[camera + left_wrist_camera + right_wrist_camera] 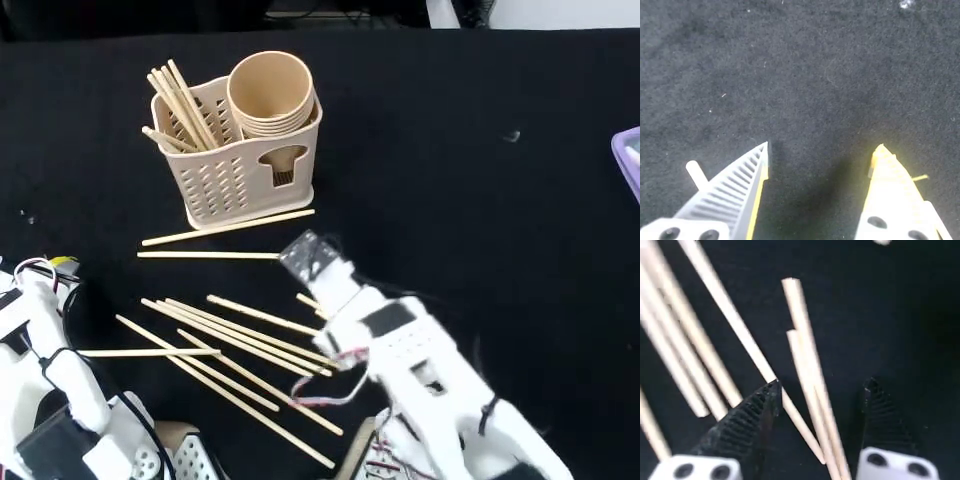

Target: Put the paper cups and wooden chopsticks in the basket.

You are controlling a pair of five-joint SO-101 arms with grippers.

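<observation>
R claw (821, 387) spread, straddling two chopsticks (802, 340) lying on tabletop (900, 315). L claw (823, 147) spread over tabletop. Cups (270, 90) stacked in basket (240, 175).

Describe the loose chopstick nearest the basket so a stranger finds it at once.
Start at the beige slotted basket holding the stacked paper cups. Right at its front foot lies one chopstick. Unlike the level one beside it, it slants.

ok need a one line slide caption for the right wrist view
Open right gripper lined up over two wooden chopsticks on the black table, more chopsticks lying alongside.
</observation>
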